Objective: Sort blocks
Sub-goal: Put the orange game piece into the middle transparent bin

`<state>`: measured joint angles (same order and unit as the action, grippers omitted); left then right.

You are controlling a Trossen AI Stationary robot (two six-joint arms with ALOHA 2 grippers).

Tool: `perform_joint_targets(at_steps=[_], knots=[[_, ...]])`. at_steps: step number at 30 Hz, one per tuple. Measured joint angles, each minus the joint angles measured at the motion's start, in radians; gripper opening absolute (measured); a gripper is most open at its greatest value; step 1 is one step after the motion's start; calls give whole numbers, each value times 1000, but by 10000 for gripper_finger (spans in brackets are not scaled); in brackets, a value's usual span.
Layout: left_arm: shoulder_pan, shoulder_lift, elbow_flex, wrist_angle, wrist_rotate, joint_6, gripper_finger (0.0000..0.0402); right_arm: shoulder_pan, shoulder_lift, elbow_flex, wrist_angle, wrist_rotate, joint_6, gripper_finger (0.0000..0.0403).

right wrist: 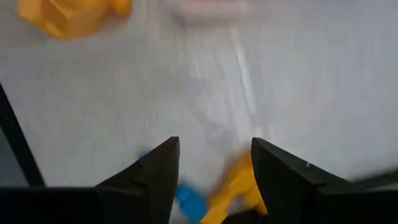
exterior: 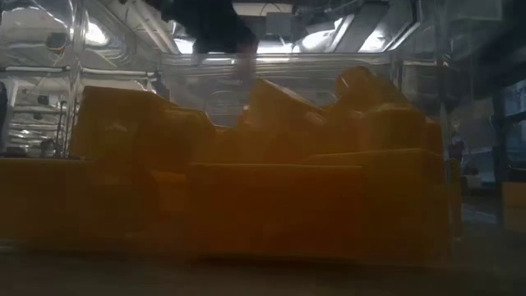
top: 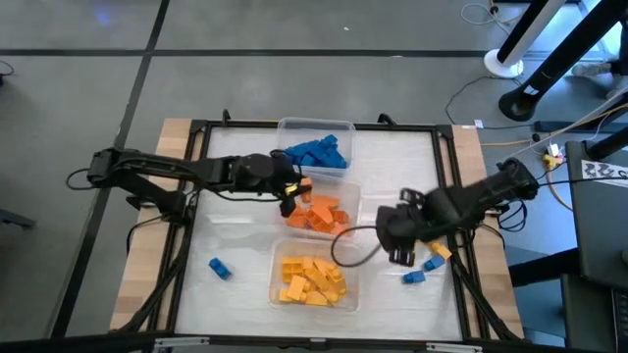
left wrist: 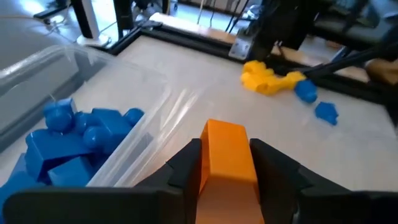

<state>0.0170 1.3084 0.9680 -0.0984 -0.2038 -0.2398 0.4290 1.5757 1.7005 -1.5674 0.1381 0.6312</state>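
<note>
Left hand: the left hand (left wrist: 227, 165) hangs over the gap between the blue tub and the orange tub, near the middle of the worktop; its two dark fingers (left wrist: 184, 169) are clenched on an orange block (left wrist: 227, 158), one finger on each side of it.
Orange block: held upright between those fingers, off the worktop, just above the far edge of the orange tub in the high view.
Right hand: the right hand (top: 400, 247) hovers well above the right part of the worktop, fingers apart with nothing between them; in its wrist view a small blue piece (right wrist: 188, 200) and a yellow-orange piece (right wrist: 231, 186) lie on the surface just under the gap.
Blue tub: a clear tub (top: 290, 128) at the far middle of the worktop, holding a heap of blue blocks (top: 316, 153).
Orange tub: a clear tub (top: 350, 201) in the middle, just nearer than the blue one, holding orange blocks (top: 319, 215).
Yellow tub: a clear tub (top: 278, 257) at the near middle, holding yellow blocks (top: 312, 279); the low view is filled by these blocks seen through the clear wall.
Loose blocks, left: one blue block (top: 219, 267) lies alone on the worktop, left of the yellow tub.
Loose blocks, right: a yellow block (top: 441, 251) and two blue blocks (top: 414, 277) lie close together beside the right hand.
Worktop: pale surface (top: 235, 226) inside a dark frame, on a wooden table.
</note>
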Motion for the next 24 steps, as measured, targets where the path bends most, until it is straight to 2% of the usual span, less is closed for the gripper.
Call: perform_joint_targets(at_steps=[4, 11, 16, 24], knots=[[15, 38, 0, 8, 1, 12, 141, 110, 0, -84, -2, -61, 203, 200], [22, 59, 0, 22, 1, 64, 198, 286, 0, -241, 196, -129, 230, 200], [22, 57, 0, 47, 1, 87, 207, 347, -1, -373, 348, -142, 274, 200], [21, 57, 0, 51, 1, 82, 205, 365, -1, -526, 445, -211, 277, 200]])
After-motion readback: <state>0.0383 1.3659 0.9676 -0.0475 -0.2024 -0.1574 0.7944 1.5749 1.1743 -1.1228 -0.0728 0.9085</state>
